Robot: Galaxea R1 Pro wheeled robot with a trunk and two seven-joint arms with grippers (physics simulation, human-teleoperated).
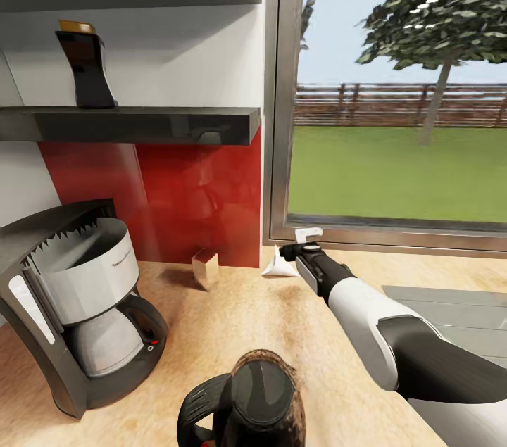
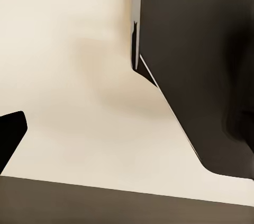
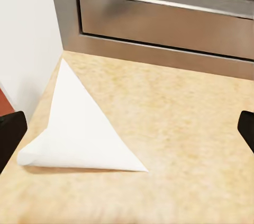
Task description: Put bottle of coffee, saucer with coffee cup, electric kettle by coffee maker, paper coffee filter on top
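Observation:
The grey and black coffee maker (image 1: 77, 313) stands on the wooden countertop (image 1: 246, 320) at the left. A dark bottle of coffee (image 1: 88, 67) with a gold cap is up on the shelf (image 1: 141, 123). The black electric kettle (image 1: 246, 401) stands at the near edge. A white paper coffee filter (image 1: 278, 265) (image 3: 79, 128) stands up in the corner by the window frame. My right gripper (image 1: 292, 253) (image 3: 127, 139) hovers open just over it, with its fingertips (image 3: 10, 134) wide apart. One left fingertip (image 2: 10, 134) shows over a cream surface, beside a dark body.
A small tan box (image 1: 205, 267) stands against the red backsplash (image 1: 176, 200). The window frame (image 1: 282, 116) rises right behind the filter. A grey sink (image 1: 451, 313) is set into the counter at the right.

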